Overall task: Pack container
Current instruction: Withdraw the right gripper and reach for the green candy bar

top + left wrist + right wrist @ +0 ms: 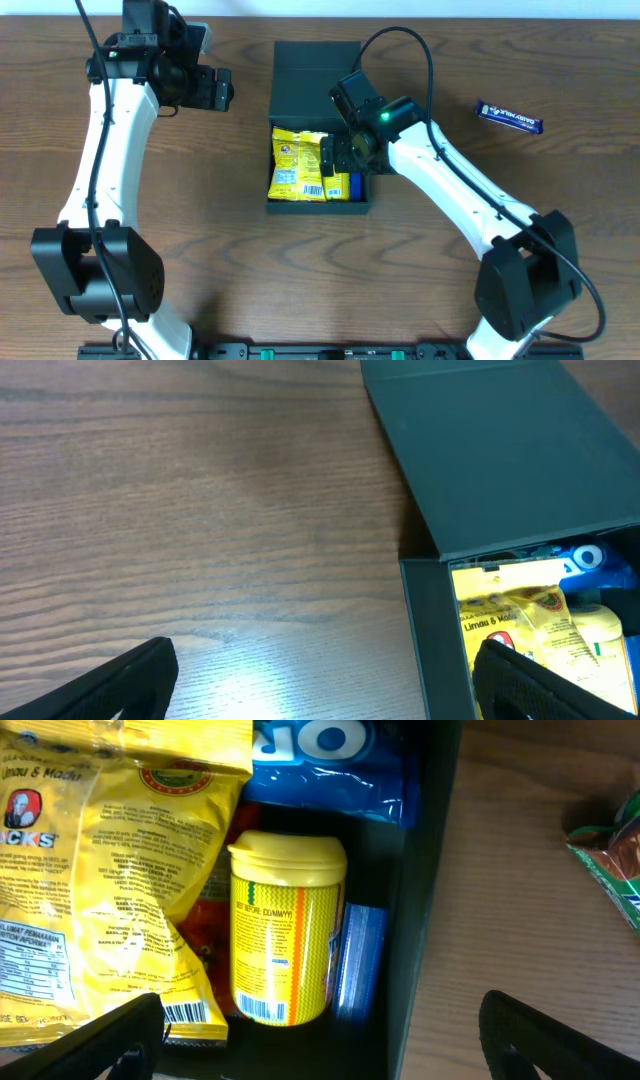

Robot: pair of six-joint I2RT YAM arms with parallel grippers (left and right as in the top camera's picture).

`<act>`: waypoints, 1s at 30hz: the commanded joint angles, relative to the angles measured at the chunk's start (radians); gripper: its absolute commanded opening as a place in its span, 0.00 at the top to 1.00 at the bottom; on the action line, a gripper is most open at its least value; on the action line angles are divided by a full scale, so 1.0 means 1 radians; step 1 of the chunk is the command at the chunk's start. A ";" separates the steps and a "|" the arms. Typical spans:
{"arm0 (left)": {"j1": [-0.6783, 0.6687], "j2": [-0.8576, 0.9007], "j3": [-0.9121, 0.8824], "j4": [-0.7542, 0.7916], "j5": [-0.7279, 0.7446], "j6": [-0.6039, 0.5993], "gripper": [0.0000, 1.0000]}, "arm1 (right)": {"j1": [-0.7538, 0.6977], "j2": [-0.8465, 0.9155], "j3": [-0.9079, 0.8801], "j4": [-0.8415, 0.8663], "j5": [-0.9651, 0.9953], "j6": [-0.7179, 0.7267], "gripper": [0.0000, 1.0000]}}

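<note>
The container [318,205] is a dark box in the middle of the table, its flap lid [315,80] folded open at the back. Inside lie yellow snack packets [298,165], a yellow tub [285,925], a slim blue bar [360,960] and a blue packet [330,760]. My right gripper [345,160] hovers open over the box's right side. Its fingers [100,1040] straddle the right wall [420,920] and grip nothing. My left gripper [215,88] stands open over bare table, left of the lid [500,450], with nothing held.
A blue snack bar [510,118] lies on the table at the far right. A green packet [610,850] shows on the wood just outside the box's right wall.
</note>
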 commanded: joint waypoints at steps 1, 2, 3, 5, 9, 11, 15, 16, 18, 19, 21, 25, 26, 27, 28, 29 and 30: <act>0.004 -0.026 0.024 -0.009 -0.003 0.014 0.05 | 0.008 0.009 0.007 0.002 0.011 0.006 0.01; 0.004 -0.026 0.024 -0.010 -0.003 0.014 0.05 | 0.007 0.007 0.012 0.001 0.023 -0.003 0.01; 0.004 -0.026 0.024 -0.010 -0.003 0.014 0.04 | 0.005 0.005 0.015 0.000 0.041 -0.010 0.01; 0.004 -0.026 0.024 -0.012 -0.003 0.014 0.05 | -0.004 -0.006 0.023 0.000 0.096 -0.013 0.01; 0.004 -0.026 0.024 -0.013 -0.004 0.018 0.05 | -0.064 -0.042 0.033 0.002 0.199 -0.041 0.01; 0.004 -0.026 0.024 -0.013 -0.003 0.018 0.05 | -0.115 -0.055 0.033 0.002 0.225 -0.061 0.01; 0.004 -0.026 0.024 -0.013 -0.003 0.018 0.05 | -0.241 -0.058 0.032 0.010 0.224 -0.108 0.01; 0.004 -0.026 0.024 -0.013 -0.003 0.018 0.05 | -0.274 -0.055 0.031 0.025 0.225 -0.145 0.01; 0.004 -0.026 0.024 -0.013 -0.003 0.018 0.05 | -0.330 -0.042 0.030 0.066 0.223 -0.240 0.01; 0.004 -0.026 0.024 -0.012 -0.003 0.018 0.05 | -0.352 -0.035 0.030 0.084 0.215 -0.300 0.01; 0.004 -0.026 0.024 -0.011 -0.003 0.018 0.05 | -0.389 -0.022 0.030 0.105 0.173 -0.468 0.01; 0.004 -0.026 0.024 -0.011 -0.003 0.018 0.05 | -0.419 0.016 0.029 0.079 0.067 -0.780 0.04; 0.004 -0.026 0.024 -0.011 -0.003 0.018 0.05 | -0.419 0.029 0.029 0.069 0.066 -0.820 0.04; 0.004 -0.026 0.024 -0.011 -0.003 0.018 0.05 | -0.419 0.043 0.029 0.060 0.066 -0.855 0.04; 0.004 -0.026 0.024 -0.010 -0.003 0.018 0.04 | -0.416 0.061 0.029 0.055 0.066 -0.880 0.04; 0.004 -0.026 0.024 -0.010 -0.003 0.018 0.04 | -0.415 0.077 0.029 0.051 0.066 -0.898 0.04; 0.004 -0.026 0.024 -0.010 -0.003 0.018 0.04 | -0.415 0.097 0.029 0.049 0.066 -0.914 0.05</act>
